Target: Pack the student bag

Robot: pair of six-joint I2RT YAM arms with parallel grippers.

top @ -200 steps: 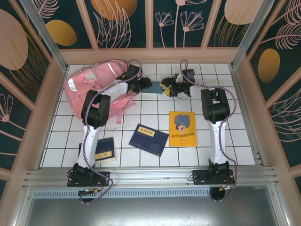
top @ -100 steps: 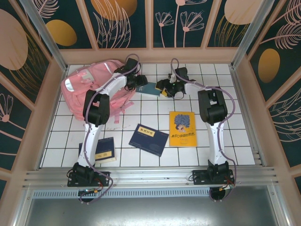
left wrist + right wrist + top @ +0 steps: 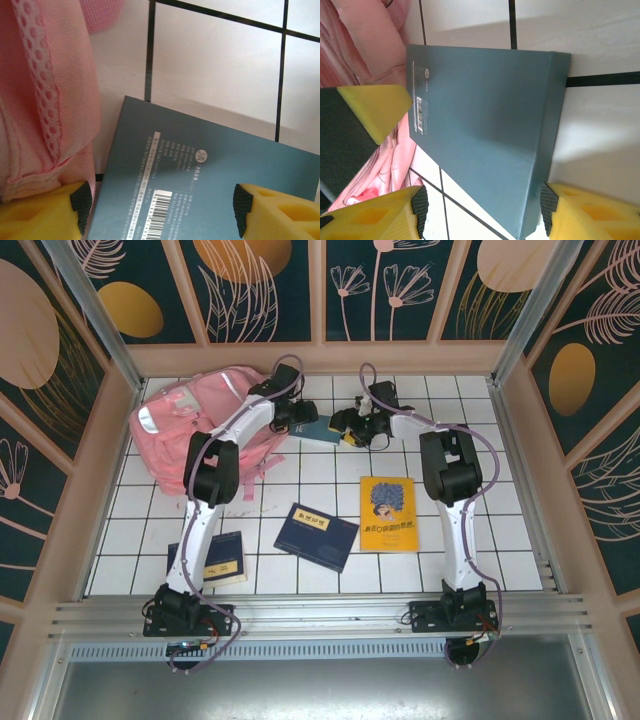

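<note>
Student bag [image 3: 185,430] sits at ten o'clock on the table [image 3: 400,570], long axis roughly nine-to-three, top seemingly toward nine; soft, floppy fabric, likely to sag, so best taken by the opening's rim or a strap. Left gripper [image 3: 160,210] and right gripper [image 3: 481,207] both gape wide astride the teal book [image 3: 322,430], clamping nothing

Left hand [image 3: 162,204], right hand [image 3: 483,207]: both spread
</note>
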